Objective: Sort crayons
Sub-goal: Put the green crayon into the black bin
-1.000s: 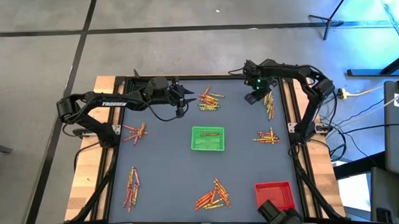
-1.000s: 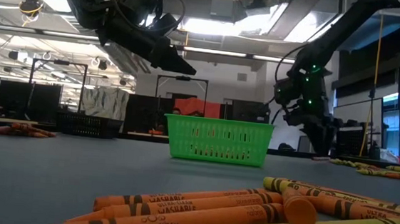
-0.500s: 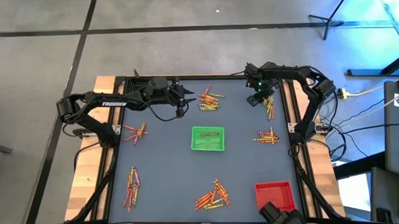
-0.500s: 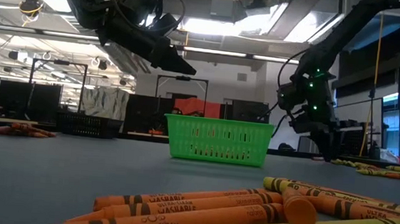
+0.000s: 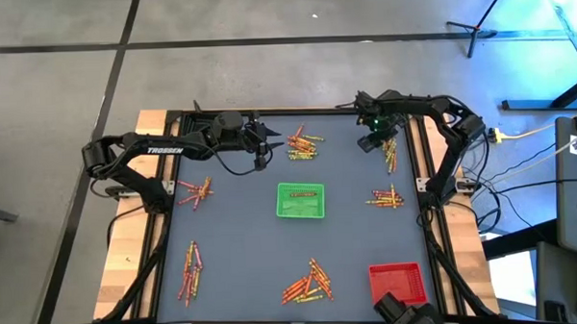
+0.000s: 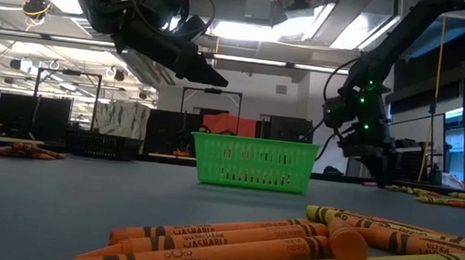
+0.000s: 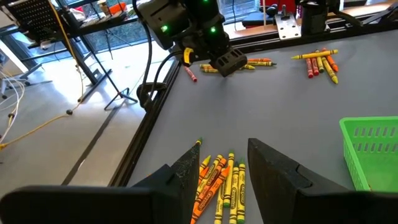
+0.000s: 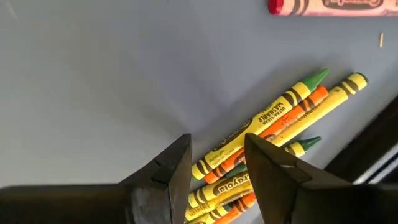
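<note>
Crayons [image 8: 273, 134] lie right under your right gripper [image 8: 216, 158], its jaws apart and seemingly empty. Your left gripper [image 7: 224, 163], parted too, hovers above another pile [image 7: 221, 180] near the green basket [image 7: 371, 149].

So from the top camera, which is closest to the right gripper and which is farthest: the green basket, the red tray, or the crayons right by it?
From the right gripper, at the table's far right corner:
1. The crayon pile along the right edge, just beside it.
2. The green basket in the table's middle.
3. The red tray at the near right corner, farthest away.
</note>
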Motion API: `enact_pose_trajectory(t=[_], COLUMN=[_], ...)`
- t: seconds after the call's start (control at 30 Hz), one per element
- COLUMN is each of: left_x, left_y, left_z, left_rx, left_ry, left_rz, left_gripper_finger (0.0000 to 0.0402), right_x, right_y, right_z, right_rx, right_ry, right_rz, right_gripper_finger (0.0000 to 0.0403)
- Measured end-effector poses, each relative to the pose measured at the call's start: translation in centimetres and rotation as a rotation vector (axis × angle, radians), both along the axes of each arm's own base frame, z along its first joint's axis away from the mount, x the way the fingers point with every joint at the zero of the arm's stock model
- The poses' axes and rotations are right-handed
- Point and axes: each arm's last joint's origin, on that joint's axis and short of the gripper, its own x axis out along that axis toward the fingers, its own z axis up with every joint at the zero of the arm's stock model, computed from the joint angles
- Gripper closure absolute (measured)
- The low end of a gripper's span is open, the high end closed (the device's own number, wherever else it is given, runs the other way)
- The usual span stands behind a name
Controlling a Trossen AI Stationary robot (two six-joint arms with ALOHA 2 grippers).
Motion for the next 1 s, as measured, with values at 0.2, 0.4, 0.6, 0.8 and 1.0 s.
enact_pose_trajectory(t=[0.2, 0.4, 0.6, 0.8, 1.0], left_x=[0.0, 0.0, 0.0, 0.0, 0.01], left_y=[0.0, 0.0, 0.0, -0.01, -0.03], left_z=[0.0, 0.0, 0.0, 0.0, 0.0], left_rx=[0.0, 0.0, 0.0, -0.001, -0.003], left_ry=[0.0, 0.0, 0.0, 0.0, -0.001], left_rz=[0.0, 0.0, 0.0, 0.0, 0.0], left_gripper_finger=[0.0282, 0.0282, 0.0282, 0.0282, 0.0282], right_x=[-0.09, -0.14, -0.11, -0.04, 0.16], right_y=[-0.03, -0.06, -0.07, -0.1, -0.19], right_z=[-0.1, -0.13, -0.14, -0.29, -0.45], right_rx=[-0.024, -0.041, -0.04, -0.032, -0.013], right_ry=[0.03, 0.047, 0.037, 0.029, -0.008], right_rz=[-0.024, -0.044, -0.068, -0.076, -0.075], right_gripper_finger=[0.0254, 0.0254, 0.0254, 0.0254, 0.0254])
